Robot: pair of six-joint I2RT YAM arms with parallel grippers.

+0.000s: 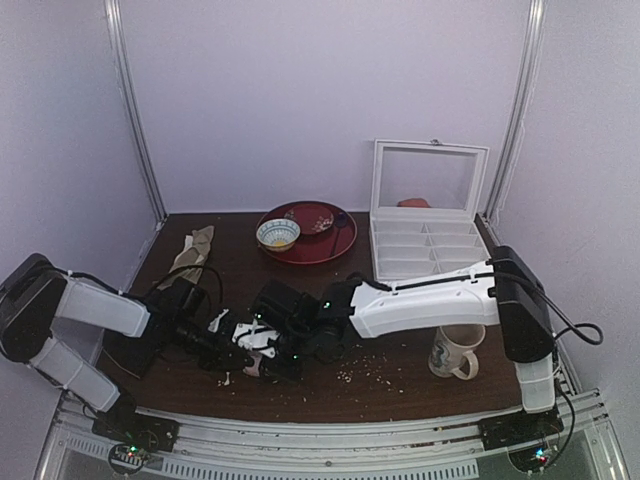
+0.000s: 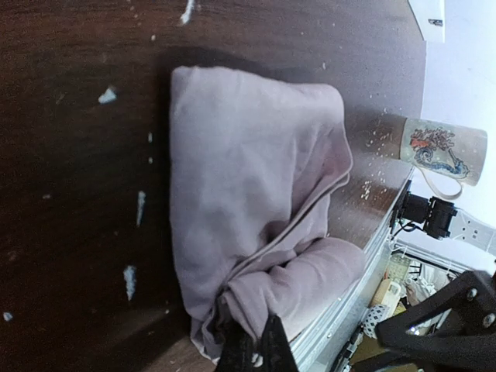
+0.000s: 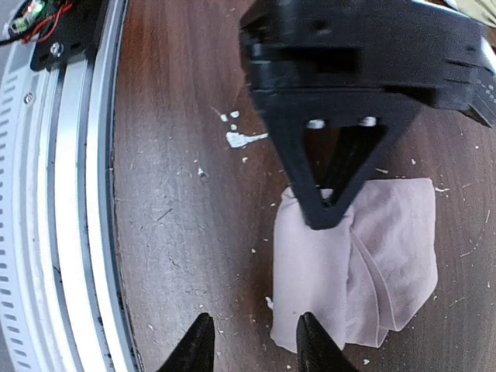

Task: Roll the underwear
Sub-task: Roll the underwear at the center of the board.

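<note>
The underwear (image 3: 380, 263) is a pale pink garment lying folded on the dark wooden table near its front edge. It fills the left wrist view (image 2: 248, 186), with a rolled bulge at its near end. My left gripper (image 2: 252, 350) is shut on the cloth at that bunched end; it also shows in the right wrist view (image 3: 322, 209), pinching the edge. My right gripper (image 3: 256, 345) is open, low over the table beside the underwear, with one fingertip (image 3: 314, 345) at the cloth's corner. In the top view both grippers meet at front centre (image 1: 250, 345) and hide the garment.
A patterned mug (image 1: 455, 352) stands at front right. A white compartment box (image 1: 425, 240), lid up, and a red plate (image 1: 325, 240) with a small bowl (image 1: 277, 234) are at the back. A beige-olive cloth (image 1: 193, 250) lies back left, a black cloth (image 1: 135, 352) front left. Crumbs litter the table.
</note>
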